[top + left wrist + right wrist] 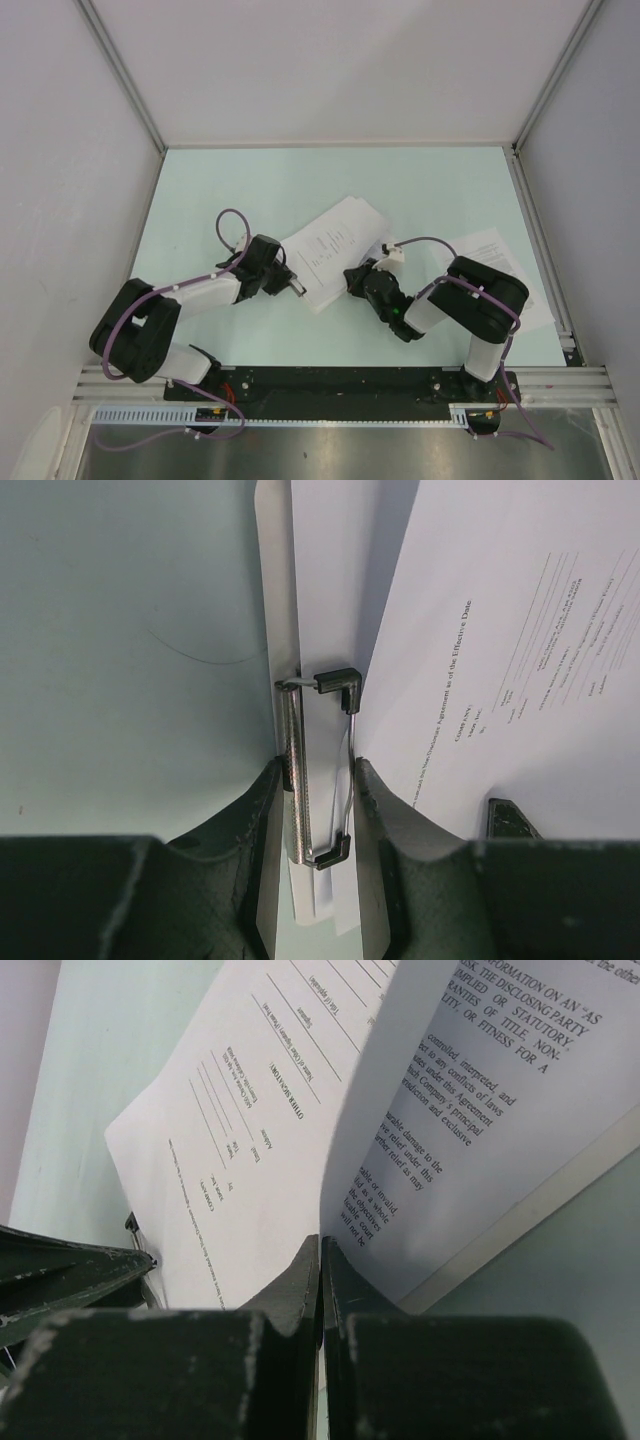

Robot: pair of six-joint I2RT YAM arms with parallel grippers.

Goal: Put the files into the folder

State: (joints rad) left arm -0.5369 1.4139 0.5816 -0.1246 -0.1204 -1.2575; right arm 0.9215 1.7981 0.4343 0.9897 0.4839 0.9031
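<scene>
1. Left gripper (318,778) clamps the clip (293,780) of the folder (275,580) (mid-table); do not release yet.
2. Right gripper (320,1260) pinches a sheet (450,1110) by its edge; slide it squarely under the clip.
3. Other sheet (495,245) lies far right.

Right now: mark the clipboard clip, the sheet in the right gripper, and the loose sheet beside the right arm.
clipboard clip (293,765), left wrist view, silver bar.
pinched sheet (450,1160), right wrist view, curled printed face.
loose sheet (497,247), top external view, upper part.
</scene>
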